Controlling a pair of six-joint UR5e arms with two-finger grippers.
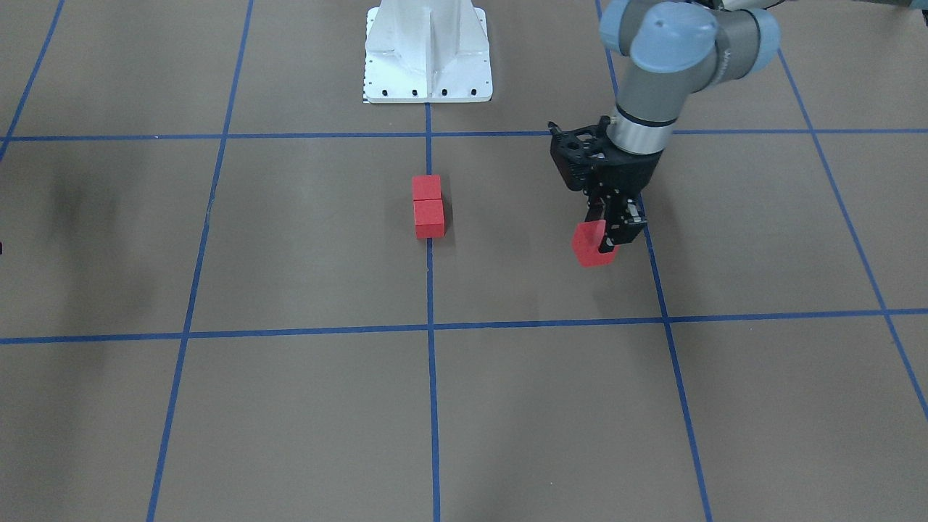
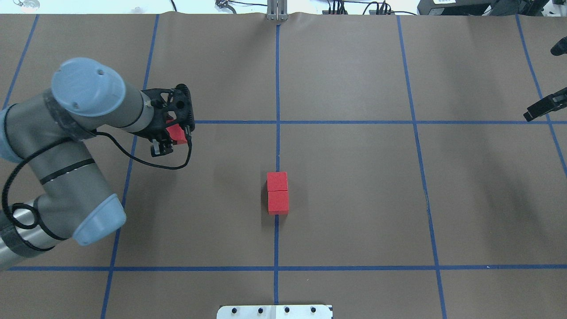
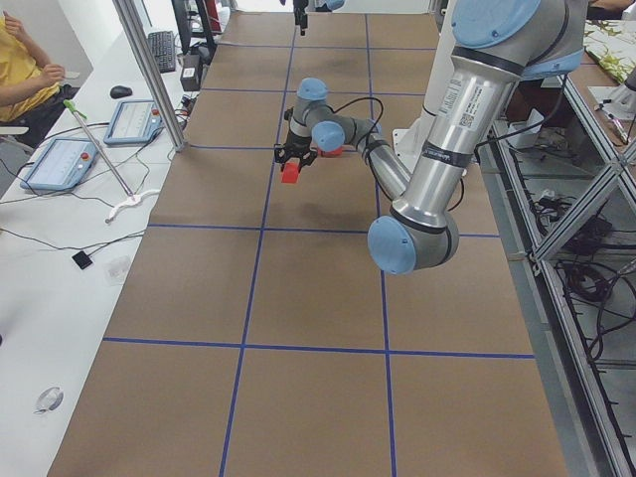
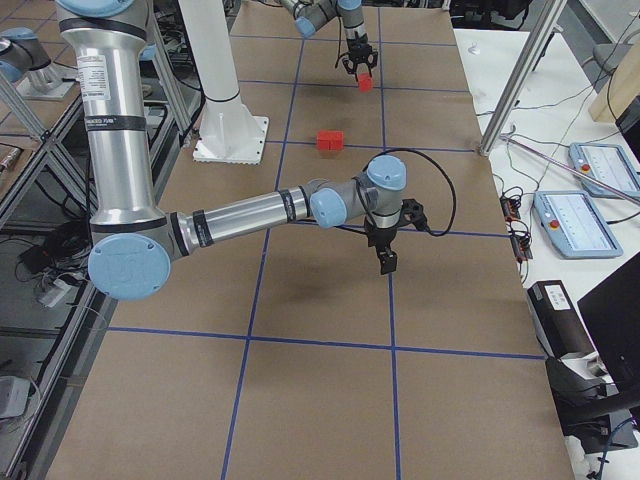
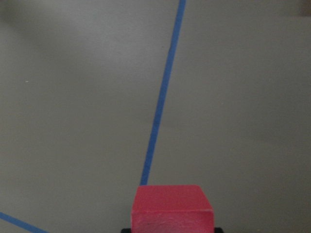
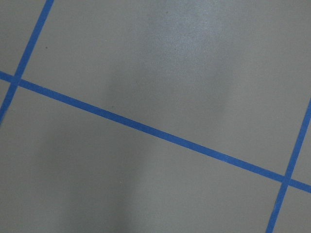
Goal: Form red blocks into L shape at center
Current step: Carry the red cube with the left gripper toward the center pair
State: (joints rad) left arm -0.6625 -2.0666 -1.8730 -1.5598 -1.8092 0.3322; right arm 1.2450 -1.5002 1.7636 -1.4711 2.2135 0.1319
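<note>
Two red blocks [image 2: 277, 192] lie touching in a short row on the centre tape line of the brown gridded table [image 2: 354, 186]; the pair [image 1: 428, 206] shows again in the front view. A third red block [image 2: 178, 134] sits between the fingers of my left gripper [image 1: 600, 245], which is shut on it well to the pair's left, well above the surface. In the left wrist view this block [image 5: 172, 209] fills the bottom edge. My right gripper [image 4: 386, 260] hovers over bare table far to the right; I cannot tell whether it is open.
The white robot base [image 1: 428, 51] stands at the table's near edge behind the pair. Blue tape lines [image 6: 146, 127] cross under the right wrist camera. Side benches with tablets and a seated person [image 3: 25, 70] flank the table ends.
</note>
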